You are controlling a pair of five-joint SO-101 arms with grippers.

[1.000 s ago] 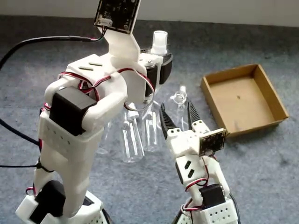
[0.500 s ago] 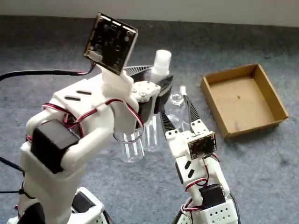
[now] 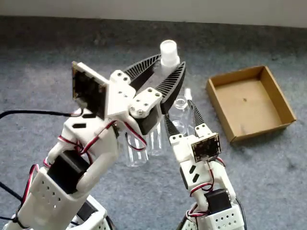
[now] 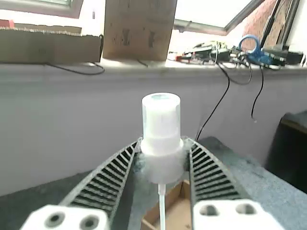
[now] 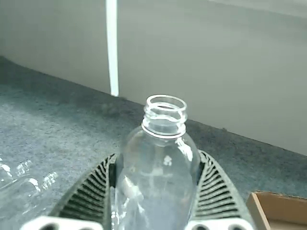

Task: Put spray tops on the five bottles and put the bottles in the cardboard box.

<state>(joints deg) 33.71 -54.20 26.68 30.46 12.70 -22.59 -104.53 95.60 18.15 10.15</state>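
Both clamping: left gripper [image 3: 169,64] spray top [image 4: 161,132] aloft, right gripper [image 3: 180,111] bottle [image 5: 158,163].

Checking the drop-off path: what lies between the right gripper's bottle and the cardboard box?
Only a finger of the right gripper and a white-topped piece beside it, then bare carpet, in the high view.

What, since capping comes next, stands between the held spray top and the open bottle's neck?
Nothing visible. The left tool holds the spray top up, the right tool holds the bottle, and only air lies between the dip tube and the open neck.
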